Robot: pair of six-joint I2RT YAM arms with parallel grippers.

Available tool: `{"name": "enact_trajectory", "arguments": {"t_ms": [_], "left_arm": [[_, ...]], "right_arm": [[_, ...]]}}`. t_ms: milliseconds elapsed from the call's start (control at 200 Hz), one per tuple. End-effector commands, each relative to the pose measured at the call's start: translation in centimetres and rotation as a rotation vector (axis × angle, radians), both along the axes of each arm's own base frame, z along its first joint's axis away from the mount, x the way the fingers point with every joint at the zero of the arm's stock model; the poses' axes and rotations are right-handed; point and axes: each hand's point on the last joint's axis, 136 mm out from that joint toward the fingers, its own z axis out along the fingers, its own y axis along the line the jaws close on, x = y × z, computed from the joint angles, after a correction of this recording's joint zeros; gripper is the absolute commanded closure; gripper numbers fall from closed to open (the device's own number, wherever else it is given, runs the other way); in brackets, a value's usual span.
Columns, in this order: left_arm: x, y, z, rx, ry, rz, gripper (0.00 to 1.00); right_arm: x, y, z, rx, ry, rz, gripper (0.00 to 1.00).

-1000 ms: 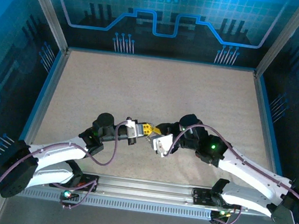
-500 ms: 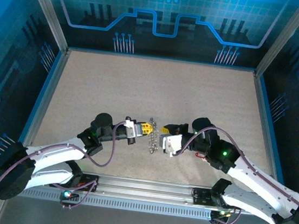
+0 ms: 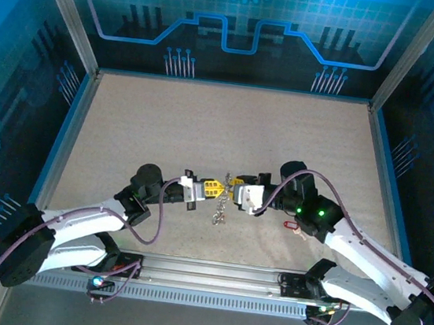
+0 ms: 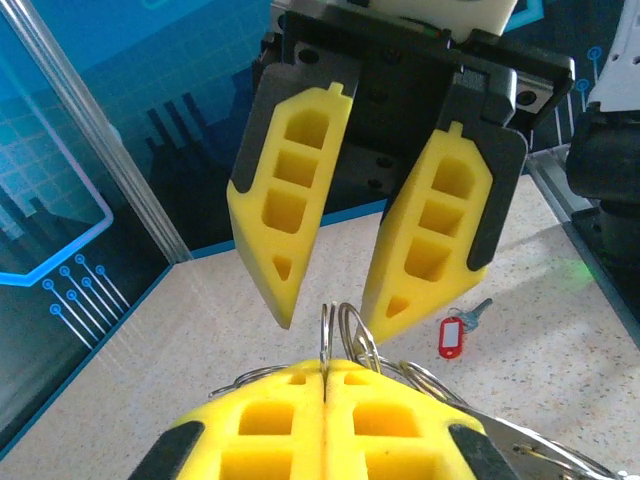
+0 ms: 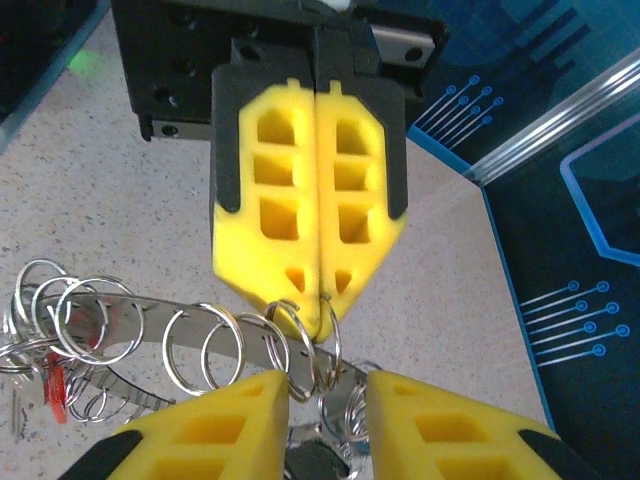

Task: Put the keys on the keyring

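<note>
Left gripper (image 5: 318, 310) pinching keyring (image 5: 190, 345): light, floppy, slippery loops; right gripper (image 4: 335, 312) spread, just beside; key (image 4: 452, 337) tiny, flat on tabletop (image 3: 205, 129); grasp red head.

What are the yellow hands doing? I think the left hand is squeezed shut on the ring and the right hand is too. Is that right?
Not quite. The left hand is squeezed shut on the ring, but the right hand is open: its two fingers stand apart. The left wrist view shows it.
</note>
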Motion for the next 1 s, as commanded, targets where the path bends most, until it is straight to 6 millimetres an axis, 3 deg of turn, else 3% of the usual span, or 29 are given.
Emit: {"name": "enact_trajectory", "arguments": {"t_ms": [0,285,555,630,740,855,996], "left_arm": [[-0.8,-0.4,2.2,-0.059,-0.075,-0.055,1.0],[0.1,-0.4,2.6,-0.056,-0.1,-0.015,1.0],[0.1,-0.4,3.3,-0.064,-0.128,-0.013,1.0],[-0.2,-0.4,3.2,-0.059,-0.144,-0.025,1.0],[-0.5,-0.3,3.4,-0.067,-0.164,-0.035,1.0],[-0.8,-0.4,3.5,-0.07,-0.166,-0.05,1.0],[-0.9,-0.3,3.7,-0.073,-0.169,-0.052,1.0]], "right_arm": [[-0.3,0.3,1.5,0.051,-0.01,0.03,0.72],[-1.7,-0.5,2.1,0.088,-0.027,0.044,0.54],[-2.3,-1.0,2.0,0.142,0.024,0.014,0.53],[-1.8,-1.3,2.6,0.189,0.022,-0.02,0.56],[-0.9,-1.9,3.3,0.235,0.039,-0.062,0.73],[0.3,-2.4,3.4,0.251,0.049,-0.114,0.77],[0.3,-1.9,2.7,0.218,0.084,-0.087,0.76]]}}
